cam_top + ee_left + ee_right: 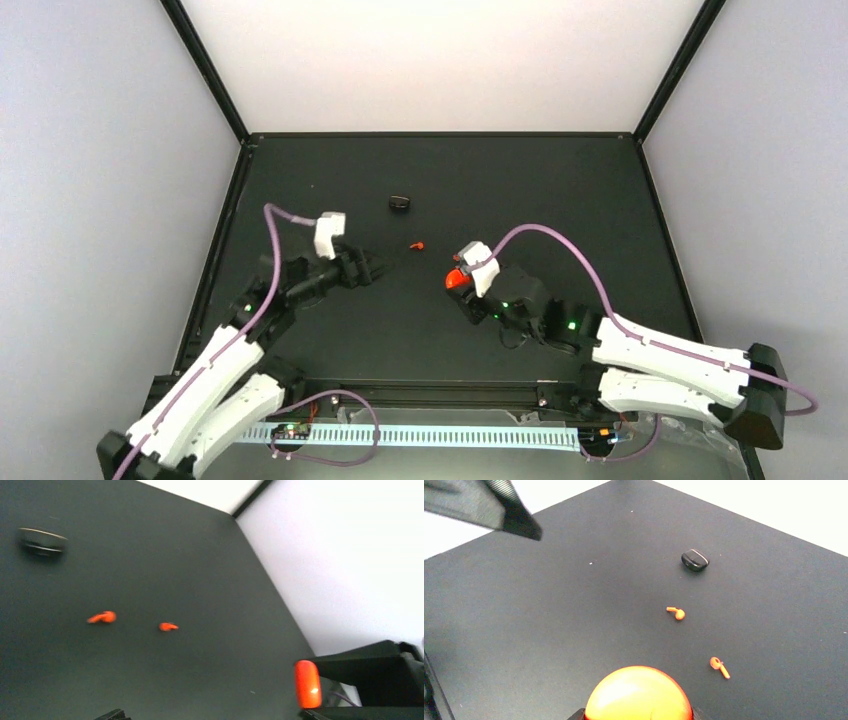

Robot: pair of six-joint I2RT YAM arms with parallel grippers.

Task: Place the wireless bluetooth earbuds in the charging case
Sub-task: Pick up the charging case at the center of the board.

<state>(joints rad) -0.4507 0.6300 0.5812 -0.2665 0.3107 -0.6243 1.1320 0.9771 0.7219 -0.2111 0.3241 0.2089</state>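
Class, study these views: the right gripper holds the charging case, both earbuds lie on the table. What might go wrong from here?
The charging case looks closed in the right gripper; unless opened, nothing can go in.
One earbud and the other earbud are tiny and lie flat; the left gripper may flick them away.
The small black object lies nearby and might be grabbed by mistake.

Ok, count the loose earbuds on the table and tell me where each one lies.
2. One earbud lies on the table near the black object. The other earbud lies closer to the red case held in the right jaws. No others show.
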